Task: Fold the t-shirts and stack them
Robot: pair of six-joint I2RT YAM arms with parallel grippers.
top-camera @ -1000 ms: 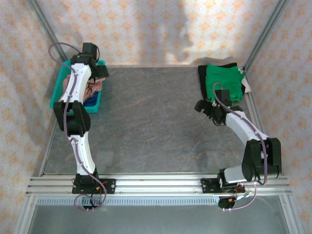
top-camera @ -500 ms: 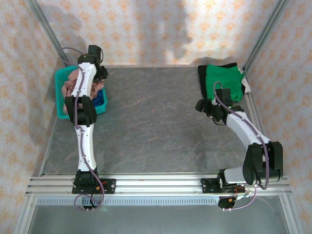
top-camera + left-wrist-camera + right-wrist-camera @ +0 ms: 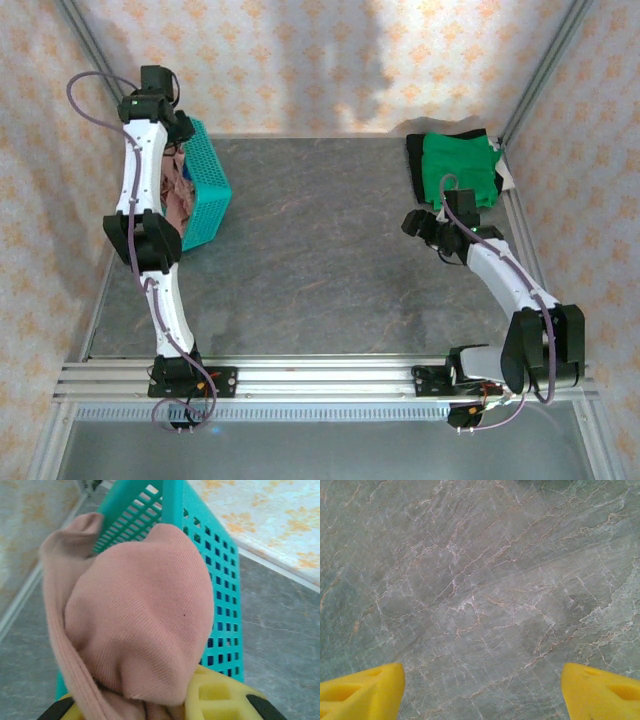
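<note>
Step in hand: getting pink t-shirt (image 3: pixel 140 615) out of tipped teal basket (image 3: pixel 220 580), left end effector (image 3: pixel 165 705) clenched on it. Right end effector (image 3: pixel 480 685) released over bare table (image 3: pixel 320 230) (green t-shirt (image 3: pixel 458 165) lies folded far right). Next move probably: open left gripper, close it again at basket.

Walls (image 3: pixel 330 60) on 3 sides: pale wallpaper w/ repeating orange floral motifs, soft shadow on the back one. Tabletop (image 3: pixel 320 260) is grey marble-look w/ faint veins. Alum. rails (image 3: pixel 320 378) along near edge, metal posts (image 3: pixel 544 60) at back corners.
</note>
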